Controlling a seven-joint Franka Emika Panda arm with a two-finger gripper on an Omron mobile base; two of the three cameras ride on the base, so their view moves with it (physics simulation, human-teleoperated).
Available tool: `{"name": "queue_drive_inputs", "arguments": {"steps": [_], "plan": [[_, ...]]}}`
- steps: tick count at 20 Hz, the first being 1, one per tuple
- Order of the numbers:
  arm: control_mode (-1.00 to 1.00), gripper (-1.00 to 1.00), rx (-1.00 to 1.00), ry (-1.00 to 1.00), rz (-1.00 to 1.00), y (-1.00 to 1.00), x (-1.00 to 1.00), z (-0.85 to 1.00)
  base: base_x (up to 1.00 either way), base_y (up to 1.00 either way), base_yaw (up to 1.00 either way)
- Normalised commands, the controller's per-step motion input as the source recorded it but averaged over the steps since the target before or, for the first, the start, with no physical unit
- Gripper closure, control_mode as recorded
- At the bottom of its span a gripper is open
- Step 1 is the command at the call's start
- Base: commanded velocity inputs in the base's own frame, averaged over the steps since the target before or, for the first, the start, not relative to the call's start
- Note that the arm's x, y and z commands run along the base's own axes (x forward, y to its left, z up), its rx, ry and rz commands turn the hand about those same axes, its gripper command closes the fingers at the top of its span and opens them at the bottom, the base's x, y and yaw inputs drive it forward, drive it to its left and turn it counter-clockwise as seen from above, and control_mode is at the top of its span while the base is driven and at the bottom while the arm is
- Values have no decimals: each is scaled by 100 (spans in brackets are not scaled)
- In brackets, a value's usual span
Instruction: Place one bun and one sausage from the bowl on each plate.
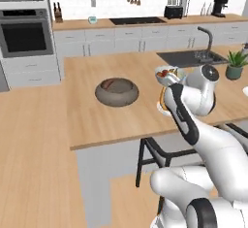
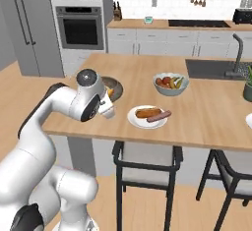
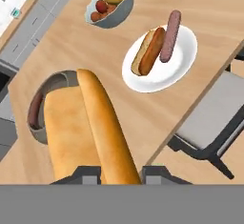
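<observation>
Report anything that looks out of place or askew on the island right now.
Little stands out. On the white plate, the sausage lies with one end sticking out past the rim instead of fully on it. The gripper holds a bun beside the dark bowl. Nothing spilled.

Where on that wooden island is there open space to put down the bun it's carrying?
Bare wood runs between the dark bowl and the white plate, and along the counter edge near the gripper holding the bun. It is crowded where the plate, already carrying a bun and sausage, sits beside the fruit bowl.
</observation>
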Motion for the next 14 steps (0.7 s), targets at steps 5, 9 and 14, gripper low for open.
{"name": "queue_drive_inputs", "arguments": {"steps": [5, 9, 14], "plan": [[100, 100, 0, 0, 0, 0, 0, 0, 37, -100, -40], [100, 100, 0, 0, 0, 0, 0, 0, 54, -100, -36], [100, 100, 0, 0, 0, 0, 0, 0, 84, -100, -31]]}}
